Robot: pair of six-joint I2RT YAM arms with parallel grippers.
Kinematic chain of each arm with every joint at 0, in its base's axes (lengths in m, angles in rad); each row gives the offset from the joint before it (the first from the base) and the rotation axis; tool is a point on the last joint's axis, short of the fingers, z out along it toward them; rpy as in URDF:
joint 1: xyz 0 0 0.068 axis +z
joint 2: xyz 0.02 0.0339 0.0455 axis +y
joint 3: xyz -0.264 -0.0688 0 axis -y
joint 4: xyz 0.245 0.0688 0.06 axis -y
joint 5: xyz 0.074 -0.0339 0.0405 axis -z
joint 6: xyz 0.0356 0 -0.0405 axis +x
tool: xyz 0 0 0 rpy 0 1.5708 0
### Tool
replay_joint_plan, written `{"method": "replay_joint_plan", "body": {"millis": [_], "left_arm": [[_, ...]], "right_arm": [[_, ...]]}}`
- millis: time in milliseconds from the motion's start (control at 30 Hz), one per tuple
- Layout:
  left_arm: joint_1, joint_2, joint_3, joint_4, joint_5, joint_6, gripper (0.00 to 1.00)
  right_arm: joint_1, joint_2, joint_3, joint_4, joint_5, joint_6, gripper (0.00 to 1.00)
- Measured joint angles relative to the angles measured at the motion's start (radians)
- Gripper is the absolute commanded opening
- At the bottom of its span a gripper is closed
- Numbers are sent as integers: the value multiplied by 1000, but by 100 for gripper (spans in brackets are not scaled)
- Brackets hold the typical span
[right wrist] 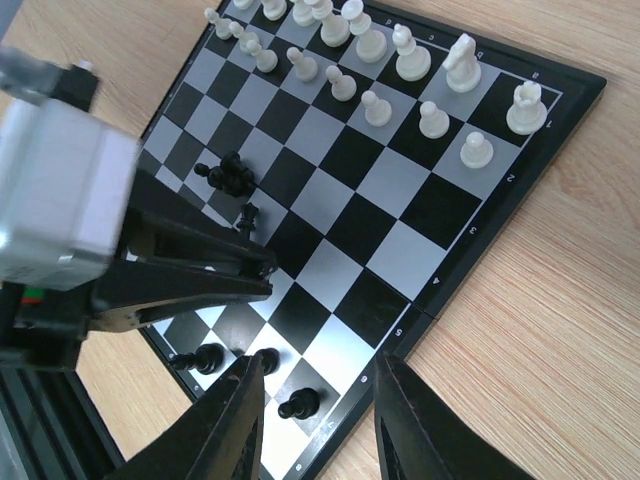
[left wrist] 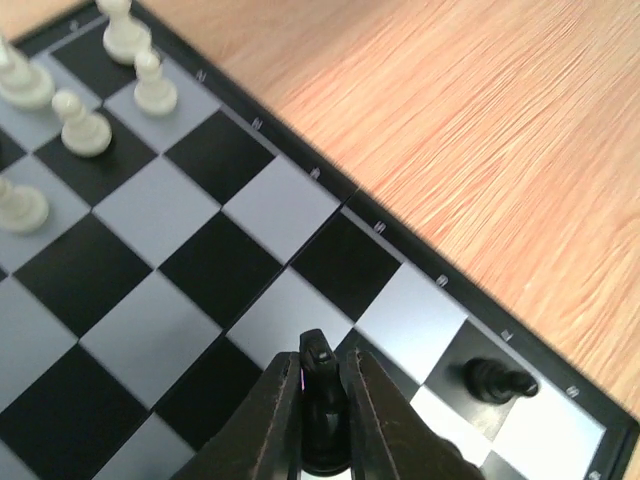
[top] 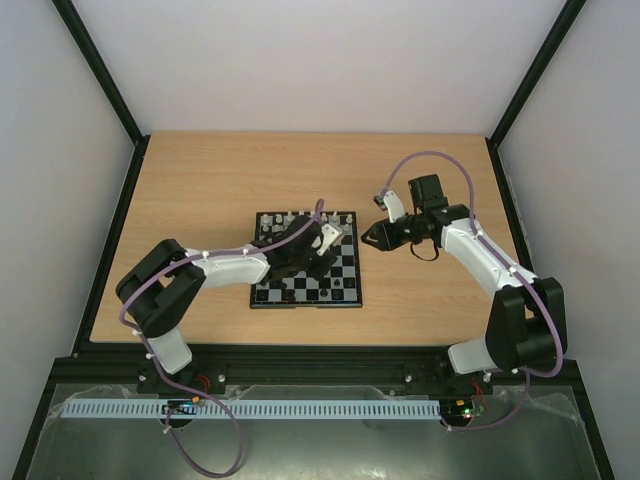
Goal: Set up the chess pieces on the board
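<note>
Your left gripper [left wrist: 322, 372] has its two dark fingers pressed together on a tiny black chess piece [left wrist: 320, 395], which stands upright between the tips. It is over the small square checkered board [top: 345, 290] with black and pale grey squares, close to the board's thin dark border. You cannot tell from these views whether the piece touches the square beneath it. Just beside it, in a square near the corner, a black pawn [left wrist: 495, 380] stands upright.

The board lies in the middle of the light wooden table [top: 200, 190]. White chess pieces [right wrist: 412, 60] stand in two rows along the board's far side. Other black chess pieces [right wrist: 225, 178] are scattered: a small cluster lies tipped mid-board, and three more sit near the edge closest to the arms.

Your right gripper [right wrist: 320, 370] is spread with nothing between its fingers. It hangs just beside the board's right edge, pointing toward it.
</note>
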Motion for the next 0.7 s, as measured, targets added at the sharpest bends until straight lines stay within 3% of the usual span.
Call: {"method": "replay_joint_plan", "body": {"millis": [267, 500, 700], "left_arm": [[-1, -18, -145, 340, 54, -11, 10], [-1, 69, -191, 599, 109, 11, 11], [4, 129, -176, 652, 118, 18, 14]], "right_arm": [[-1, 54, -1, 3, 0, 7, 33], [-1, 59, -1, 8, 2, 12, 33], [-1, 63, -7, 15, 2, 13, 33]]}}
